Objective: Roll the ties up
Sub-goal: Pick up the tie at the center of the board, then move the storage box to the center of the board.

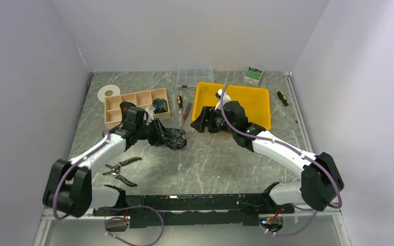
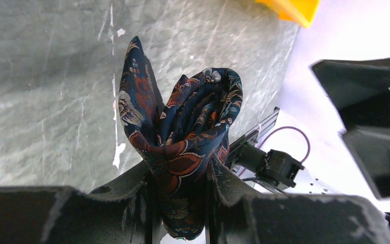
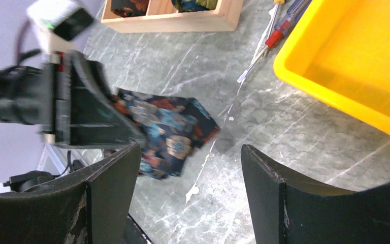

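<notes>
A rolled dark floral tie (image 1: 177, 140) is held by my left gripper (image 1: 173, 139) over the middle of the table. In the left wrist view the coiled tie (image 2: 190, 127) sticks out from between the shut fingers (image 2: 132, 195), one pointed end up at the left. My right gripper (image 1: 201, 122) is open and empty beside the yellow tray (image 1: 259, 100). In the right wrist view the held tie (image 3: 165, 129) sits beyond my open right gripper (image 3: 190, 170). Another rolled tie (image 1: 159, 105) lies in the wooden box (image 1: 114, 108), and shows in the right wrist view (image 3: 193, 4).
Black-handled pliers (image 1: 122, 170) lie at the near left. A white tape roll (image 1: 108, 93) sits behind the box. Screwdrivers (image 1: 183, 107) lie between box and tray, another (image 1: 284, 100) right of the tray. A clear organiser (image 1: 195, 77) and a small green box (image 1: 254, 75) stand at the back.
</notes>
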### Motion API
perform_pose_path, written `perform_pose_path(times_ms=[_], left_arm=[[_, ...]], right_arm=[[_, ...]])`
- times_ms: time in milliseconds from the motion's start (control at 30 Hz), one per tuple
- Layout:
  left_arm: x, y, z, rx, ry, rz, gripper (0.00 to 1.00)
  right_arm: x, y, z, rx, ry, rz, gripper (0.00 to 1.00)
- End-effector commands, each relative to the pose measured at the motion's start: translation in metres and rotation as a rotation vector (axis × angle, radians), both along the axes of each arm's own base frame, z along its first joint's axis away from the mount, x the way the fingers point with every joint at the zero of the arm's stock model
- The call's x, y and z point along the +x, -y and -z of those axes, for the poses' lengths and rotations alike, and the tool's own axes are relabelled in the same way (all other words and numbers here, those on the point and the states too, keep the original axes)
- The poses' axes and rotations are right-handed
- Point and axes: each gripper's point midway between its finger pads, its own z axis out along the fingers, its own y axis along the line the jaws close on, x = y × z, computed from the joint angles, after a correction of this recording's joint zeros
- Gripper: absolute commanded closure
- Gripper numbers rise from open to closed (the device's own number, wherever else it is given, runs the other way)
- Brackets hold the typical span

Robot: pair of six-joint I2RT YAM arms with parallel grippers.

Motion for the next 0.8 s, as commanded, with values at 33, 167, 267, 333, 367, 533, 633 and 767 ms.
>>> perform_pose_path(times_ms=[33, 167, 267, 333, 367, 533, 633, 767], left_arm=[[0.001, -0.038, -0.074, 0.063, 0.152, -0.061, 0.97], [0.001, -0.077, -0.123, 0.127, 0.240, -0.168, 0.97], [-0.001, -0.100, -0.149, 0.189, 0.298, -0.234, 0.97], [-0.002, -0.112, -0.162, 0.232, 0.330, -0.269, 0.97], [-0.002, -0.116, -0.166, 0.251, 0.343, -0.281, 0.97], [0.000, -0.131, -0.177, 0.326, 0.391, -0.321, 0.97], [0.003, -0.133, -0.179, 0.336, 0.404, -0.325, 0.97], [0.005, -0.134, -0.185, 0.340, 0.419, -0.326, 0.97]], right_arm=[[0.016, 0.005, -0.020, -0.023, 0.062, 0.045, 0.23], [0.035, -0.014, -0.021, -0.022, 0.047, 0.034, 0.22], [0.055, -0.038, -0.007, -0.083, 0.012, 0.019, 0.24], [0.071, -0.054, 0.006, -0.145, 0.014, 0.016, 0.24], [0.081, -0.060, 0.012, -0.181, 0.018, 0.030, 0.25], [0.123, -0.082, 0.038, -0.266, 0.013, 0.074, 0.27], [0.142, -0.094, 0.049, -0.273, 0.003, 0.079, 0.28], [0.162, -0.105, 0.067, -0.286, -0.019, 0.093, 0.30]])
